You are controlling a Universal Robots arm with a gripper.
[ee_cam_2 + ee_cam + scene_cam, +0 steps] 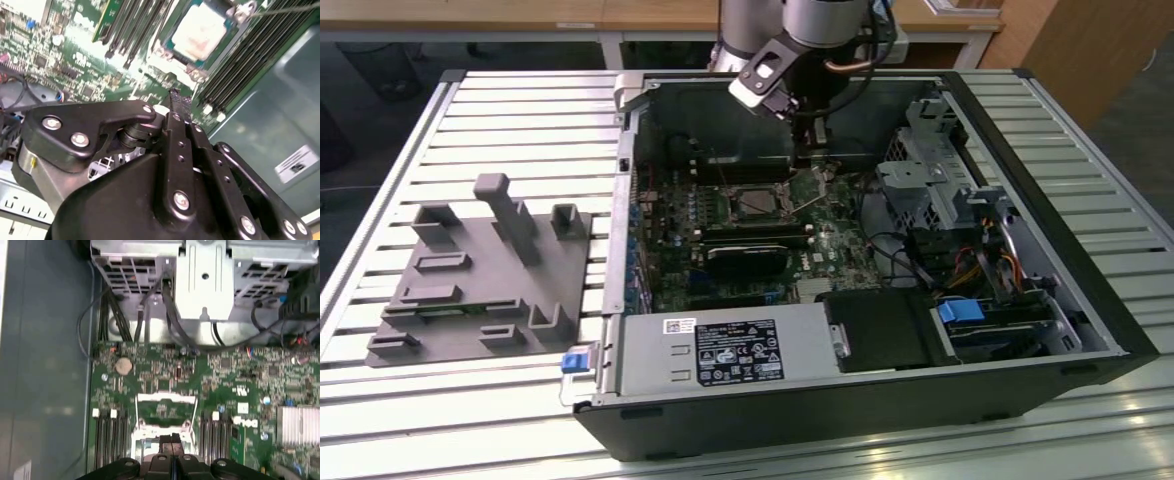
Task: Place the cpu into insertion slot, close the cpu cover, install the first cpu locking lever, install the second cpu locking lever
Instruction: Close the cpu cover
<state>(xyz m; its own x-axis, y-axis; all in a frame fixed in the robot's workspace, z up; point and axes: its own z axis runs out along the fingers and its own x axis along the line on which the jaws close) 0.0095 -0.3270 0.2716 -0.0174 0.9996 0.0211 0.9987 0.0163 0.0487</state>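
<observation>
Exterior view: gripper hovers near the insertion slot. Second wrist view adds the cpu seated in it. Gripper narrow, fingers together, empty.

You can read nothing here: the label on the power supply, well apart from the gripper, and the sticker on the case wall near it are illegible.

cpu: pale silvery square, top up, seated flat in slot on green board, between memory-slot rows. Cover: thin silvery frame with cut-out window, at slot; can't tell whether raised or fully down.
</observation>
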